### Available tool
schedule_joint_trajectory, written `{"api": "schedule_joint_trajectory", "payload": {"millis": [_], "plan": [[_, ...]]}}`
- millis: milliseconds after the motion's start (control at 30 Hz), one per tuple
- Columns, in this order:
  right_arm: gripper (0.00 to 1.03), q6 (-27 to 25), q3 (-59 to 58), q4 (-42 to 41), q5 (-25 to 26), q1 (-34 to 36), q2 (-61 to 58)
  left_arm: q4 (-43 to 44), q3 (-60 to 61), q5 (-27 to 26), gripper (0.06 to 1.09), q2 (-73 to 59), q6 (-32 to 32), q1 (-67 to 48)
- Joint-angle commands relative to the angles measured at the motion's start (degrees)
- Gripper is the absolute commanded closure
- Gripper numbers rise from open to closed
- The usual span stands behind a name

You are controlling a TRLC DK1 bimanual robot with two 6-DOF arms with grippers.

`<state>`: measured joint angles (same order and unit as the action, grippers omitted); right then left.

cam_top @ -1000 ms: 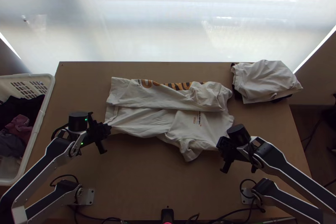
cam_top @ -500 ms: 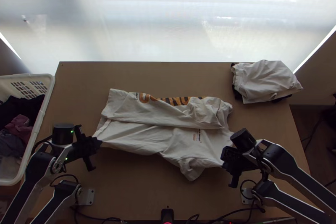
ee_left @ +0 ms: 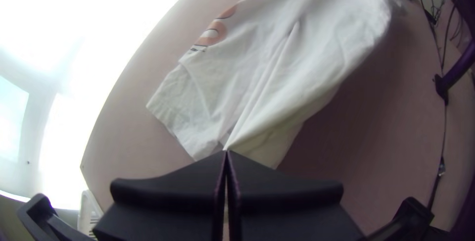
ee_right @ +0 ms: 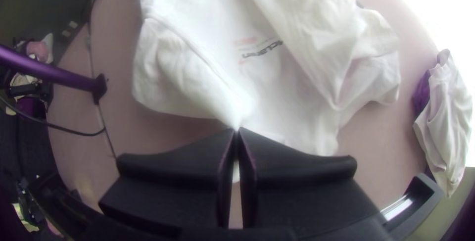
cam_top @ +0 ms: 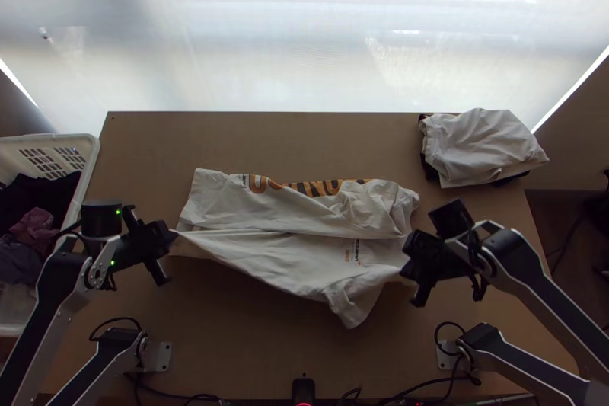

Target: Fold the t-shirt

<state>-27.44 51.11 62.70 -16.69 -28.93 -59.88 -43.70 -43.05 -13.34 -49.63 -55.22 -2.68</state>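
From my station, I have the left gripper (cam_top: 175, 235) and the right gripper (cam_top: 404, 268) pinched closed on opposite ends of the white t-shirt (cam_top: 282, 255), its length spanning the frame's centre.

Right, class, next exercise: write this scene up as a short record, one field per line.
Garment: white t-shirt, orange and black print along its far edge
Fold: far side laid lengthwise over the rest
Left claw: shut on the shirt's left end
Right claw: shut on cloth by the near sleeve
Surface: wooden table
Far right corner: white cloth over dark cloth
Left side: white basket of clothes
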Motion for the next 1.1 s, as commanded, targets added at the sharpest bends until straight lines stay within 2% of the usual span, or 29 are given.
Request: {"api": "schedule_joint_trajectory", "payload": {"millis": [0, 167, 467, 667, 900, 1067], "plan": [[1.0, -2.9, 7.2, -3.1, -1.2, 9.9, -10.0, 10.0, -2.8, -0.5, 1.05, -11.9, 0.6, 3.6], [1.0, -2.9, 10.2, -5.6, -1.2, 12.7, -16.1, 11.5, -8.3, -0.5, 1.05, -21.0, 5.7, 1.1], [1.0, -2.0, 12.9, -11.7, -1.2, 18.3, -23.9, 15.8, -9.6, 0.5, 1.05, -28.7, 6.6, -1.7], [1.0, -0.8, 12.8, -15.9, -1.1, 21.8, -25.0, 22.0, -9.4, 2.1, 1.05, -31.6, 7.1, -1.3], [1.0, -0.8, 11.3, -16.6, -1.1, 20.8, -26.7, 23.9, -9.7, 2.4, 1.05, -36.1, 7.7, -1.7], [0.96, -0.1, 8.2, -19.8, 0.3, 18.8, -27.5, 32.4, -5.1, 5.3, 1.05, -36.9, 8.0, -4.2]]}}
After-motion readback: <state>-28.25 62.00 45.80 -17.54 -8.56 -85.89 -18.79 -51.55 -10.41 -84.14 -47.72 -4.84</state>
